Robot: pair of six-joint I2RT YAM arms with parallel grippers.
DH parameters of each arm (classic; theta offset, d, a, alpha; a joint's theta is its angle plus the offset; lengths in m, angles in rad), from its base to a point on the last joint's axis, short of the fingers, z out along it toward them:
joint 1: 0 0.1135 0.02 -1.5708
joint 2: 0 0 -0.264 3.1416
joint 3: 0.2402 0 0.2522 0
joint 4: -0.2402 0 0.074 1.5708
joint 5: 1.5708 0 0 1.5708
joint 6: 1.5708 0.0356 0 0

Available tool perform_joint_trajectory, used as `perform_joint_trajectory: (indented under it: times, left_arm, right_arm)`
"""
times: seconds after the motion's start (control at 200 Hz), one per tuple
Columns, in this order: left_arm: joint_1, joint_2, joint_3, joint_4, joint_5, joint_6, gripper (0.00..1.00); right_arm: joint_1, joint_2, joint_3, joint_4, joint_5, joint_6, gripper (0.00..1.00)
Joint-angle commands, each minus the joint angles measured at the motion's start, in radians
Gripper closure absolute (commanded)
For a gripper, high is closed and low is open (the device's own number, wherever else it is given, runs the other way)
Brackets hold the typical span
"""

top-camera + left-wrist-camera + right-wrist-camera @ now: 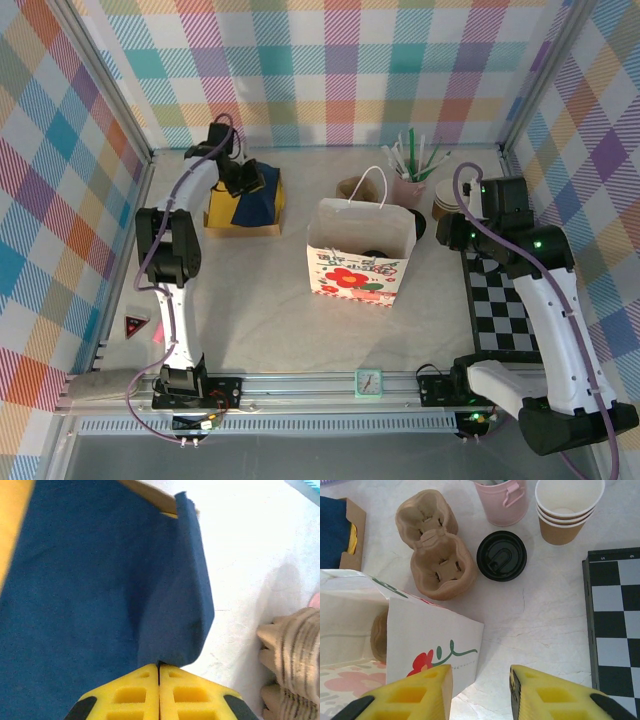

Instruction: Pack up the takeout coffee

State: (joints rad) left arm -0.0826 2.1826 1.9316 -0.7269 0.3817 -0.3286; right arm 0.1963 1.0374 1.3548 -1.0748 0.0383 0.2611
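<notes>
Your small takeout coffee cup with round black plastic lid (501, 556) is inside the white flowered paper bag (435, 635), your right fingers (415, 695) hovering spread and empty, left fingers (135, 695) pressing together at a blue cloth (100, 580).

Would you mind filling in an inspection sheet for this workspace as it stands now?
Surface: pale marbled table, no spills seen.
Job's things: coffee inside the bag, lid on; a loose black lid beside the tray.
Clutter: cup stack, pink straw pot, chessboard, box with blue cloth, small clock.
Grippers: left gripper shut at the cloth's edge; right gripper open, empty, beside the bag.
Cables: purple cables along both arms.
Surroundings: plaid walls.
</notes>
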Motion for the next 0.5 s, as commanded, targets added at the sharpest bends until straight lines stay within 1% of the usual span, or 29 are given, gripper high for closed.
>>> perform_joint_trajectory:
  times: [0.0, 0.12, 0.17, 0.21, 0.225, 0.235, 0.24, 0.245, 0.295, 0.33, 0.4, 0.445, 0.495]
  left_arm:
    - [0.032, -0.050, -0.021, 0.008, 0.033, -0.018, 0.91]
    - [0.066, -0.042, -0.026, -0.010, 0.007, -0.014, 0.90]
    - [0.078, -0.038, -0.023, -0.027, -0.035, -0.016, 0.85]
    - [0.082, -0.035, -0.014, -0.046, -0.090, -0.015, 0.79]
    - [0.083, -0.033, -0.008, -0.054, -0.112, -0.013, 0.75]
    - [0.082, -0.032, -0.003, -0.063, -0.128, -0.013, 0.71]
    - [0.082, -0.031, -0.002, -0.067, -0.136, -0.013, 0.71]
    - [0.082, -0.032, 0.000, -0.069, -0.145, -0.011, 0.68]
    - [0.080, -0.032, 0.025, -0.103, -0.200, -0.005, 0.49]
    - [0.073, -0.037, 0.036, -0.114, -0.234, 0.005, 0.41]
    - [0.040, -0.061, 0.054, -0.133, -0.346, 0.031, 0.34]
    - [0.012, -0.079, 0.061, -0.135, -0.406, 0.052, 0.33]
    - [-0.018, -0.096, 0.062, -0.126, -0.446, 0.073, 0.32]
  right_arm:
    - [-0.005, -0.012, -0.011, 0.020, -0.031, 0.018, 0.63]
    - [-0.004, -0.010, -0.012, 0.026, -0.049, 0.024, 0.64]
    - [-0.005, -0.010, -0.013, 0.028, -0.056, 0.025, 0.64]
    - [-0.005, -0.011, -0.011, 0.029, -0.058, 0.025, 0.64]
    - [-0.005, -0.011, -0.011, 0.027, -0.059, 0.026, 0.64]
    - [-0.005, -0.011, -0.011, 0.027, -0.060, 0.025, 0.64]
    - [-0.005, -0.012, -0.011, 0.027, -0.060, 0.025, 0.64]
    - [-0.005, -0.012, -0.009, 0.027, -0.060, 0.024, 0.64]
    - [-0.005, -0.014, -0.008, 0.024, -0.060, 0.021, 0.64]
    - [-0.004, -0.015, -0.006, 0.024, -0.058, 0.020, 0.64]
    - [-0.005, -0.019, -0.005, 0.025, -0.058, 0.019, 0.64]
    - [-0.005, -0.020, -0.004, 0.029, -0.059, 0.019, 0.64]
    - [-0.005, -0.019, -0.005, 0.033, -0.063, 0.022, 0.64]
